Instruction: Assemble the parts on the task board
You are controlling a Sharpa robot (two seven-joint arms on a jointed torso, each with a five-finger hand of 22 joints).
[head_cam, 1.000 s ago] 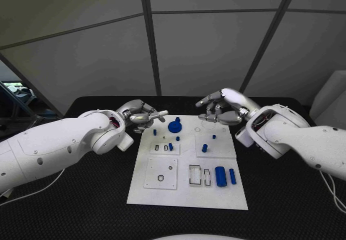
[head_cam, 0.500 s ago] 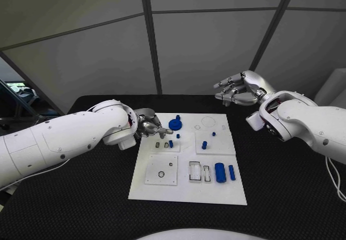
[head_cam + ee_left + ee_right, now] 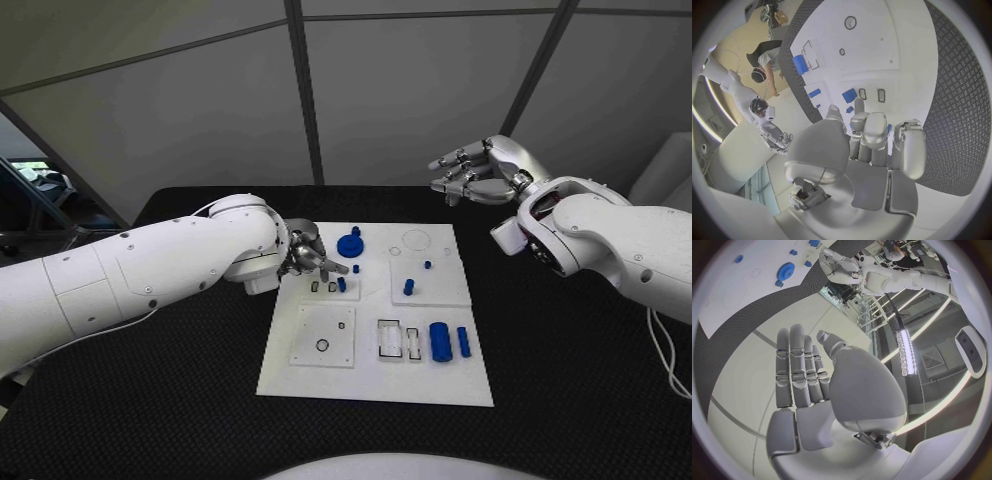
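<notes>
My silver metal-look fingers shine smooth; the flat white plastic task board looks matt, the black tabletop rough-textured.

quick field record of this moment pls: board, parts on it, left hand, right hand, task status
board: white task board in the middle of the black table
parts: blue round part at the far end; large blue cylinder with a slimmer blue piece beside it near the right edge; small blue pegs mid-board
left hand: left hand low over the board's far left area, fingers curled; whether it holds anything cannot be told
right hand: right hand raised beyond the board's far right corner, fingers extended, holding nothing
status: several parts still lie loose
</notes>
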